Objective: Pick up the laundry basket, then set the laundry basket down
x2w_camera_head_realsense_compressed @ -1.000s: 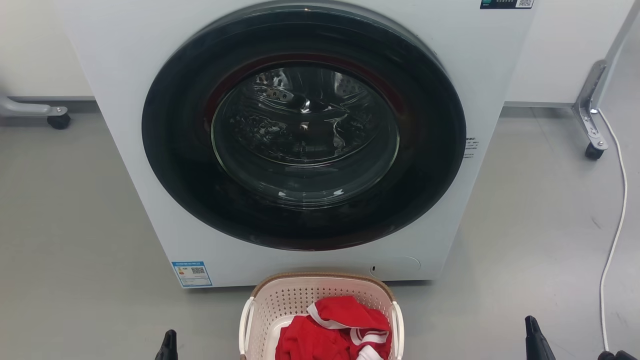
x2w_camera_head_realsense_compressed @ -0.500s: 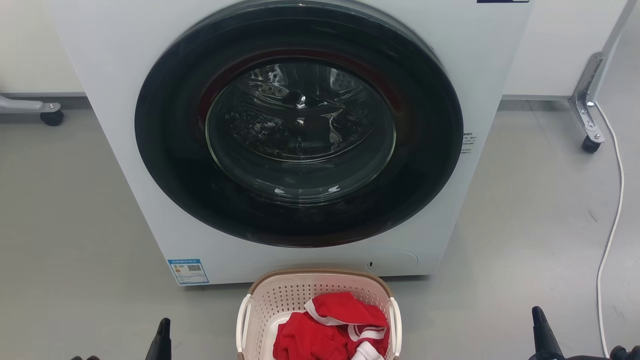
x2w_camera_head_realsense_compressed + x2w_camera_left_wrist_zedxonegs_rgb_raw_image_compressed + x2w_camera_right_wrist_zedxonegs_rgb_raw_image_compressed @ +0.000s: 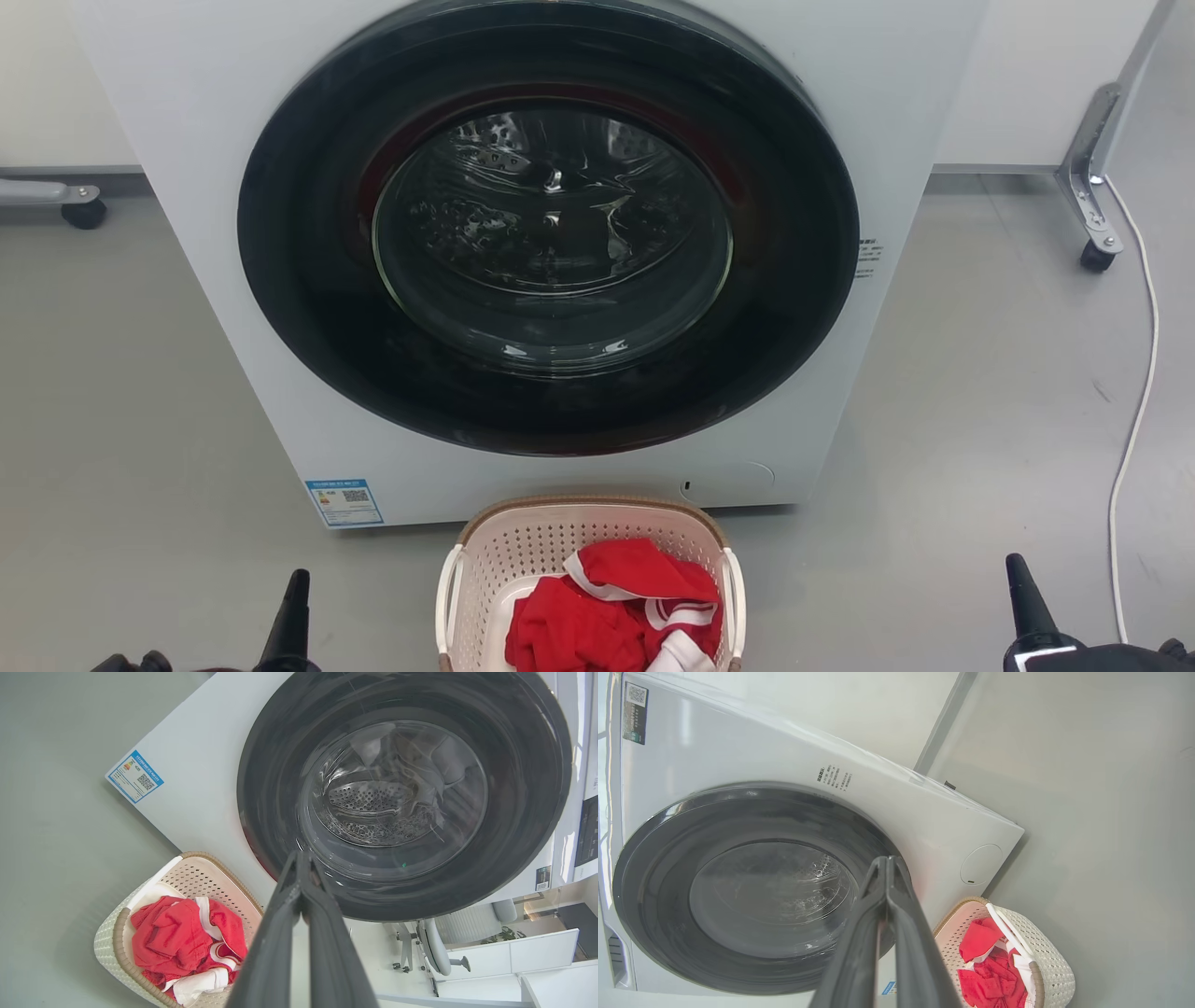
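The laundry basket [image 3: 523, 551] is cream with perforated walls, a brown rim and white side handles. It stands on the floor just in front of the washing machine, at the head view's bottom centre, holding red and white clothes [image 3: 611, 607]. The left wrist view has the laundry basket [image 3: 198, 877] at lower left; the right wrist view has the laundry basket [image 3: 1052, 963] at lower right. My left gripper [image 3: 297, 583] is well left of it and my right gripper [image 3: 1018, 571] well right, both apart from it. Each gripper's fingers meet at the tips, shut on nothing [image 3: 299, 856] [image 3: 887, 861].
The white washing machine [image 3: 896, 121] with its closed round dark door [image 3: 551, 233] stands close behind the basket. A white cable [image 3: 1134, 411] runs along the grey floor at the right. Caster legs [image 3: 1088, 233] [image 3: 79, 207] stand at the far right and far left.
The head camera has tilted a little, shifting the whole picture. Both grippers' fingertips reach higher into the head view than before.
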Tool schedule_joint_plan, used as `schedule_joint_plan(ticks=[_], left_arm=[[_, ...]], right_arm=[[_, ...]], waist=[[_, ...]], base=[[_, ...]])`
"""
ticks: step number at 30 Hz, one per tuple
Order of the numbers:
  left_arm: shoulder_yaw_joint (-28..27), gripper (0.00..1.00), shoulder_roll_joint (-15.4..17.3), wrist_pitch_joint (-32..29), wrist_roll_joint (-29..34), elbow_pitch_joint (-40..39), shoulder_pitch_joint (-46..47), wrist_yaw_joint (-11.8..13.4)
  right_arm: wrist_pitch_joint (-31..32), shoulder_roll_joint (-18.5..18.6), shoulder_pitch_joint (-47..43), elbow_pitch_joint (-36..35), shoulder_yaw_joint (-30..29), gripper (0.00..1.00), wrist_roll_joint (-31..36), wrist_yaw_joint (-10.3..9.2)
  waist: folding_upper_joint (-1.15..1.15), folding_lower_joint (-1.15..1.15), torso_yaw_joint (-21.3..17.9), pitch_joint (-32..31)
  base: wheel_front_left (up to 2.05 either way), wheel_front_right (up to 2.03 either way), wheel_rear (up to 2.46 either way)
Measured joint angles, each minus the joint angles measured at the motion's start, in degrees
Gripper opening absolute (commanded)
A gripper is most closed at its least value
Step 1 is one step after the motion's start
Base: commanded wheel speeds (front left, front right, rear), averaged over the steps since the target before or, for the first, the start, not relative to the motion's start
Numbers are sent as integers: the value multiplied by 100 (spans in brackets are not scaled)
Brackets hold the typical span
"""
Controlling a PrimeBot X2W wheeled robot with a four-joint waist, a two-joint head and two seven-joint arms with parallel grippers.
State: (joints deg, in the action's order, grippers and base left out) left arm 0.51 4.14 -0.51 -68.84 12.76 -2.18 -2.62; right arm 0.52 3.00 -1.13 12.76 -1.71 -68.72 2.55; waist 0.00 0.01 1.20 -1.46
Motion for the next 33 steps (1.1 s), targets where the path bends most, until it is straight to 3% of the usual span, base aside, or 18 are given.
schedule_joint_plan(ticks=[27,33], left_arm=[[-563,0,-162,-591,-2198,400,637,-405],[-571,0,-167,-597,-2280,404,670,-445]], right_arm=[[582,-40,587,426,-582,0,-2258,409],[597,-43,632,433,-592,0,-2272,411]], waist=[[0,-1,-119,156],[0,-1,-120,156]], base=[[0,0,0],[0,0,0]])
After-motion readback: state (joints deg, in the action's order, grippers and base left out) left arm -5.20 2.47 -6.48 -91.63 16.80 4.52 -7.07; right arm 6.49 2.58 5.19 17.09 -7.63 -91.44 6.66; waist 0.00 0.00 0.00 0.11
